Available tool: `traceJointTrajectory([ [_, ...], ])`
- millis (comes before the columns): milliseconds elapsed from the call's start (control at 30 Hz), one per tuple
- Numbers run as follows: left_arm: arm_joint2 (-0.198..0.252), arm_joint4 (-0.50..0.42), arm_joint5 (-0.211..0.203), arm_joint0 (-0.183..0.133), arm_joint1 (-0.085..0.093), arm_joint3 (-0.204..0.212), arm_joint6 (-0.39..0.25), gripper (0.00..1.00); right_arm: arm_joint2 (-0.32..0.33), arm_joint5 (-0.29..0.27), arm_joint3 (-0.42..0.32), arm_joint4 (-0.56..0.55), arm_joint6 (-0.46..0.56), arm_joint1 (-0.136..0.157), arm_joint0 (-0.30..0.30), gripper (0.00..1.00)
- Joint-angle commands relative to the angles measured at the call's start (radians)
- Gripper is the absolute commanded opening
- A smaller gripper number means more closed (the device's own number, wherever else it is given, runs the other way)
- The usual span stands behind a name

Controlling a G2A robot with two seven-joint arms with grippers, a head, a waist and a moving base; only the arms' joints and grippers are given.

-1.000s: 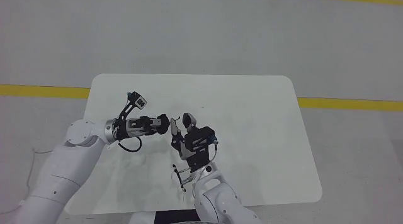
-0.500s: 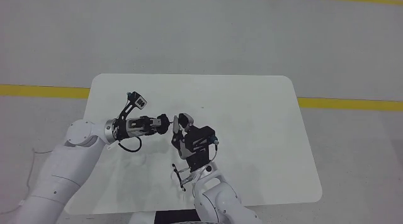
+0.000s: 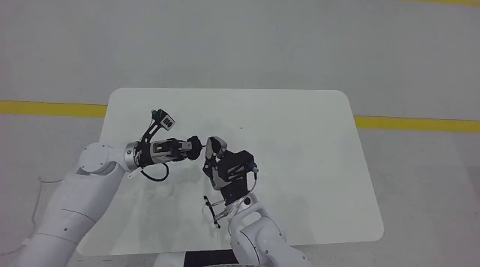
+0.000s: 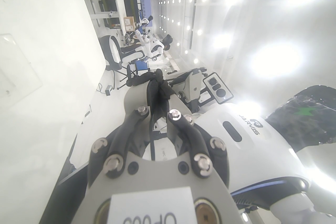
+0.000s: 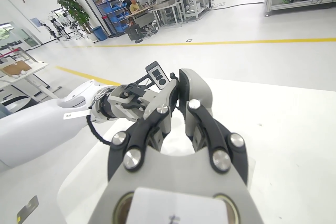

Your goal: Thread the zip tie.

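The left claw (image 4: 157,95) is clenched on a dark strip that appears to be the zip tie (image 5: 172,76). The right claw (image 5: 178,93) is clenched too, its pads pressed flat together with a small black end of the tie poking out just past them. In the top view the two claws meet tip to tip in the air over the middle of the white bench (image 3: 315,117), a little left of centre, almost touching. The tie hangs between them, clear of the bench surface.

The main risk is probably misalignment. The tie is thin and springy, so a small twist in either grip could turn the tail away from the head's slot and make it slide past instead of entering. Very little of the tie shows beyond the right claw's pads, so a push could buckle that short end or pull it out of the grip. The fingertips are so close together that any further closing could knock one claw against the other and jar the tie loose. A dropped tie would lie flat on the bench and likely be awkward to pick up again. The fingers also hide most of the tie, so whether the head and the tail line up cannot be told.
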Motion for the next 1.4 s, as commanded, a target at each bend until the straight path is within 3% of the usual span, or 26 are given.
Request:
traceJointTrajectory([
  [0,0.0,0.0,0.0,0.0,0.0,0.0,0.0,0.0,-0.002,0.001,0.002,0.001,0.001,-0.001,0.002,0.0],
  [1333,0.0,0.0,0.0,0.0,0.0,0.0,0.0,0.0,-0.038,0.05,0.059,0.009,0.046,-0.005,0.041,0.0],
  [1367,0.0,0.0,0.0,0.0,0.0,0.0,0.0,0.0,-0.038,0.05,0.06,0.009,0.048,-0.005,0.04,0.05],
])
